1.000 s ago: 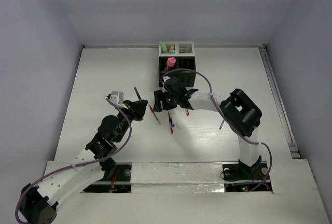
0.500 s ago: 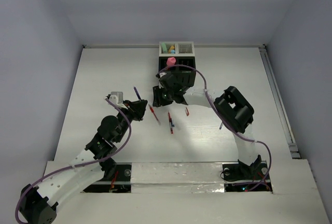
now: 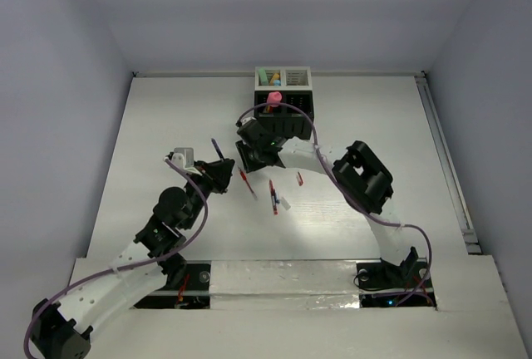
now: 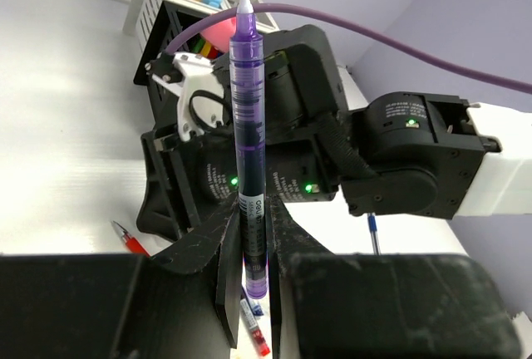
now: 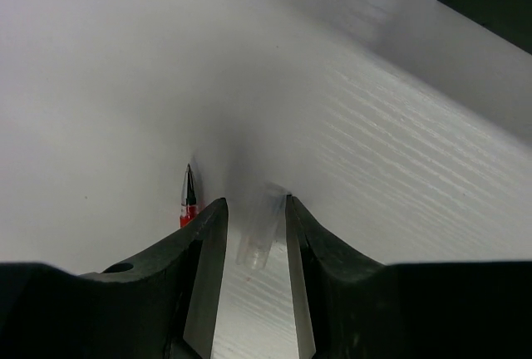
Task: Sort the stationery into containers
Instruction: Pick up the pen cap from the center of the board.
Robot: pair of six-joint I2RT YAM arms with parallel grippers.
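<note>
Gripping the purple pen [image 4: 249,126] by its tail, my left claw [image 4: 249,243] was shut on it above the counter [image 5: 416,193]. Its long axis ran crosswise to the claw, tip upward, likely for tip-first slotting. My right claw [image 5: 249,234] stood part-open astride a clear cap [image 5: 258,238] lying lengthwise on the counter beside a red pen [image 5: 189,201].

- purple pen [image 4: 248,126]: translucent glossy plastic, with a white printed label band.
- left gripper [image 4: 249,238]: matt black plastic, scuffed and dusty.
- desk [image 5: 416,151]: white, finely ribbed, with a soft sheen.
- clear cap [image 5: 256,241]: frosted translucent plastic.
</note>
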